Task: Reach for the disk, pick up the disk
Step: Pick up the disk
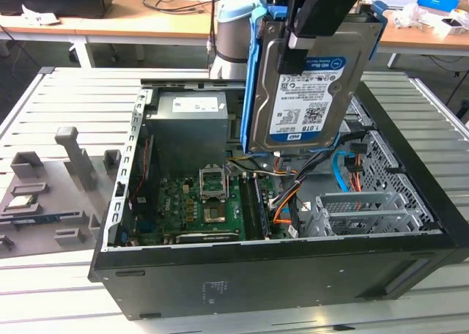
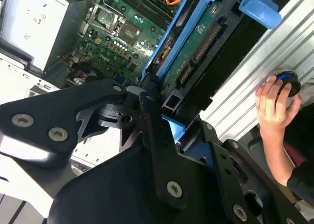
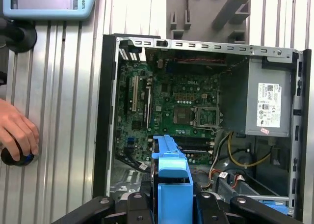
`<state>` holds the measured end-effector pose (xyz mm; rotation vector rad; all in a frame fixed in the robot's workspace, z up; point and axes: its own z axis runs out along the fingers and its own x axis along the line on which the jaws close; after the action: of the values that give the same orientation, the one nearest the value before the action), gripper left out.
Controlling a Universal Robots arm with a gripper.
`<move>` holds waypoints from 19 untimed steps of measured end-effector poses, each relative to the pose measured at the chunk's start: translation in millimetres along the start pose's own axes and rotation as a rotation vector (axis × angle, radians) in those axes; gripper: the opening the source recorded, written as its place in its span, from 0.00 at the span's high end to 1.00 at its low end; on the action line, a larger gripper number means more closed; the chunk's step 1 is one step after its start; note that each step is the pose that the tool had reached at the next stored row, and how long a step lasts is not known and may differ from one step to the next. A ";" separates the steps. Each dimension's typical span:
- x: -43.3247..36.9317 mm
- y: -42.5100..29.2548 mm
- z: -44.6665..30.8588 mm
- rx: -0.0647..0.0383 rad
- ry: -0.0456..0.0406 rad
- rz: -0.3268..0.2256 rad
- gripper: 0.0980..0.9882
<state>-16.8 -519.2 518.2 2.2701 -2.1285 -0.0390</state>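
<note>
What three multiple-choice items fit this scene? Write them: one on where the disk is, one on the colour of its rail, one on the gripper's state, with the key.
1. Where is the disk?
A. Held in the air above the open computer case
B. Lying flat on the grey fixture plate
C. Seated in the metal drive cage

2. What colour is the plastic rail around the disk?
A. Red
B. Blue
C. Yellow

3. What is the state of the gripper?
A. Open, away from the disk
B. Shut on nothing
C. Shut on the disk

Key:
1 A: in the exterior view the disk hangs label-outward over the case, clear of the motherboard.
2 B: the rail shows blue in the exterior view and both wrist views.
3 C: the black fingers clamp the disk's top edge in the exterior view.
</note>
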 end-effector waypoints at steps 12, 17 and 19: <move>19.6 -19.1 0.3 0.000 0.0001 0.000 0.70; 20.4 -30.6 0.4 0.000 0.0001 0.000 0.70; 20.6 -33.9 0.6 0.000 0.0001 0.000 0.70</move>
<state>18.3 -537.6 516.3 2.2700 -2.1284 -0.0390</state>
